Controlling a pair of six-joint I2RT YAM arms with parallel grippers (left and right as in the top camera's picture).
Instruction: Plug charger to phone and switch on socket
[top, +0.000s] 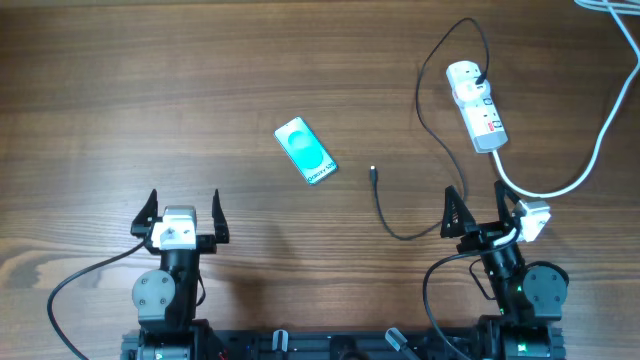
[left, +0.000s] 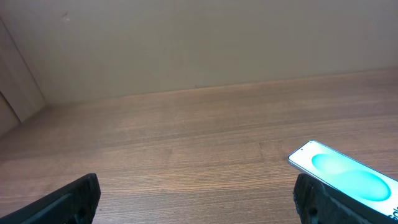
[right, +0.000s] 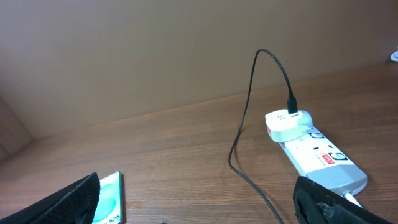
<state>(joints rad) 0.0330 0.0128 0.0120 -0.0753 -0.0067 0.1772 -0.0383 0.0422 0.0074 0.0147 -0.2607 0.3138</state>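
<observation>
The phone (top: 306, 150) lies face up mid-table, teal and white screen, tilted. It also shows at the lower right of the left wrist view (left: 345, 176) and lower left of the right wrist view (right: 109, 199). The black charger cable (top: 430, 105) runs from a white adapter on the socket (top: 477, 106) and loops to its small plug (top: 373, 173), lying loose to the right of the phone. The socket also shows in the right wrist view (right: 317, 154). My left gripper (top: 182, 207) is open and empty at the near left. My right gripper (top: 474, 205) is open and empty at the near right.
A thick white cord (top: 600, 140) curves from the socket's near end to the far right edge. A small white camera is mounted on my right gripper. Bare wooden tabletop (top: 150, 90) fills the left half.
</observation>
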